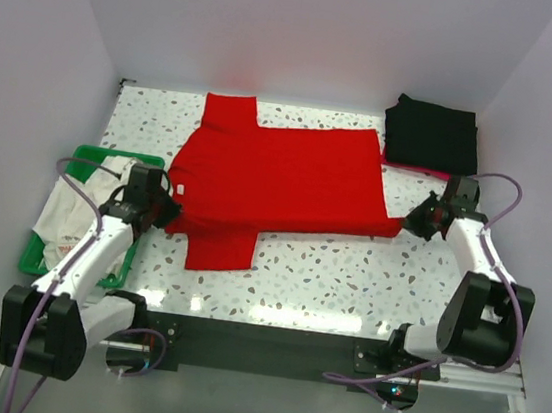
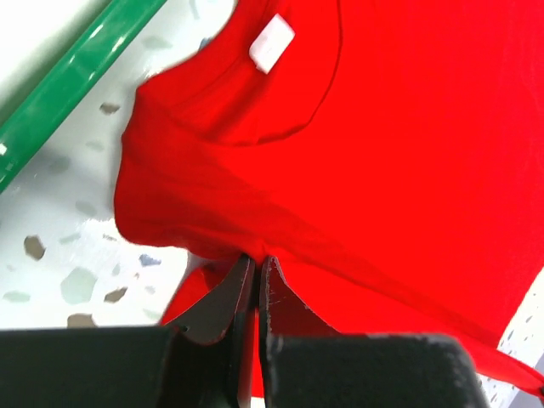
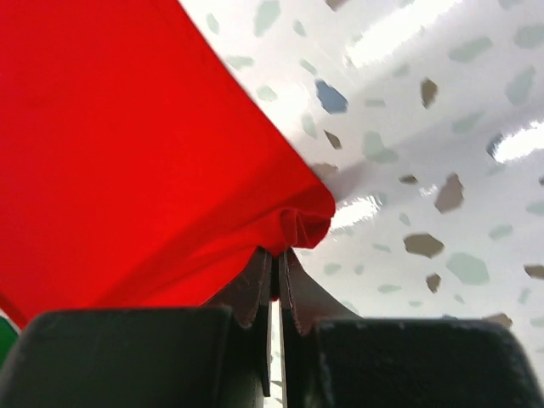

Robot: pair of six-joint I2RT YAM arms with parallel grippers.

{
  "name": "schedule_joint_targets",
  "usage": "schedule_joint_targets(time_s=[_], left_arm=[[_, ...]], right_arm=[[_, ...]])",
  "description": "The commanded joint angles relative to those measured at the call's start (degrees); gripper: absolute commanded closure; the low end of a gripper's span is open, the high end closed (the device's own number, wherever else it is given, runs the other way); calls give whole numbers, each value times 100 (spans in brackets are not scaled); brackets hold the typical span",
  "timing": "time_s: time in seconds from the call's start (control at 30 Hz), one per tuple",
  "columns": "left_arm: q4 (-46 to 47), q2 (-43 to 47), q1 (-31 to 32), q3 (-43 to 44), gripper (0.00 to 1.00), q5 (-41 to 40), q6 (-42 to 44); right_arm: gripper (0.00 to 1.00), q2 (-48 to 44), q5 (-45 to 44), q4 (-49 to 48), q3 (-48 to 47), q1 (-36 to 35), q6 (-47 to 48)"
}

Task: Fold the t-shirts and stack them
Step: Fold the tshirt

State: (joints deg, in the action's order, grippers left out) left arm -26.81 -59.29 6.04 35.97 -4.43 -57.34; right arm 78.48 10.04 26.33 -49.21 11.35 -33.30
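Note:
A bright red t-shirt [image 1: 279, 182] lies spread flat on the speckled table, collar to the left, hem to the right. My left gripper [image 1: 167, 205] is shut on its cloth at the shoulder beside the collar; the wrist view shows the red t-shirt [image 2: 382, 127] pinched at the gripper [image 2: 256, 257]. My right gripper [image 1: 407, 223] is shut on the near hem corner of the red t-shirt [image 3: 127, 153], bunched at the gripper [image 3: 275, 252]. Folded black t-shirts [image 1: 432, 133] sit stacked at the back right. A white t-shirt [image 1: 72, 210] lies in the basket.
A green plastic basket [image 1: 89, 155] stands at the left edge, beside my left arm; its rim shows in the left wrist view [image 2: 76, 68]. White walls close the table on three sides. Something pink [image 1: 431, 171] peeks from under the black stack.

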Motion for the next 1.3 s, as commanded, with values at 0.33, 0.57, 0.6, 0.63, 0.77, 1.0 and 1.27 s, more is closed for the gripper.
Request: schedule_joint_targets(time_s=[0.33,0.57,0.6,0.63,0.77,1.0,1.27], left_arm=[[545,-1796,-77,1369,100,-480,311],[615,-2201,-182,1650,100,-507,373],[607,-2297,-182,1738,100,-515,373],[607,-2350,-191,1773,100,-507,408],[589,-2613,-209,1879,100,-542,417],[712,-2851,-244,2037,100,-559,425],[712,-2931,-297,2169,91,-577,505]], right_arm=[[100,1608,103,-435,-1670,-300,-151],[100,2119,59,-435,-2048,-397,-142],[100,2154,50,-435,-2101,-406,-142],[100,2233,42,-435,-2127,-415,-150],[100,2382,33,-444,-2233,-441,-151],[100,2629,42,-453,-2426,-476,-89],[81,2875,103,-374,-2734,-564,183]])
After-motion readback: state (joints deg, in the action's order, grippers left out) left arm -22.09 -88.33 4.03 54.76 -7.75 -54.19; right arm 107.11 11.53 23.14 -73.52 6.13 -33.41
